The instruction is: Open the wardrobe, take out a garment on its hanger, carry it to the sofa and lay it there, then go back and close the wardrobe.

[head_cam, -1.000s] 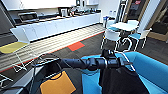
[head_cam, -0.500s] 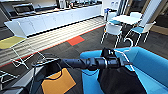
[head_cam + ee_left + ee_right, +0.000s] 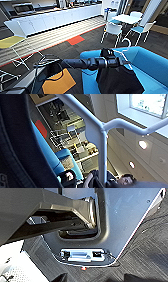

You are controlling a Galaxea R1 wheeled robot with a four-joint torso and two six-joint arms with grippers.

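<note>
My left arm reaches in from the left, and my left gripper (image 3: 111, 58) is shut on the white hanger (image 3: 125, 45), whose hook sticks up above it. The black garment (image 3: 117, 80) hangs from the hanger, draped over the seat of the bright blue sofa (image 3: 152, 66). In the left wrist view the hanger (image 3: 101, 141) runs close past the camera, with the garment (image 3: 15, 144) beside it and the sofa (image 3: 48, 155) behind. The wardrobe is out of view. The right wrist view looks at my own grey body panels (image 3: 120, 218) above dark floor.
A white table (image 3: 126, 18) with white chairs with blue seats (image 3: 113, 28) stands beyond the sofa. A long white counter (image 3: 60, 17) lines the back. A yellow-seated chair (image 3: 12, 42) stands at the left. A person (image 3: 125, 180) shows in the left wrist view.
The whole head picture has shifted as I drive: the sofa is nearer and larger. The arm keeps its hold on the hanger, with the garment now over the sofa seat.
</note>
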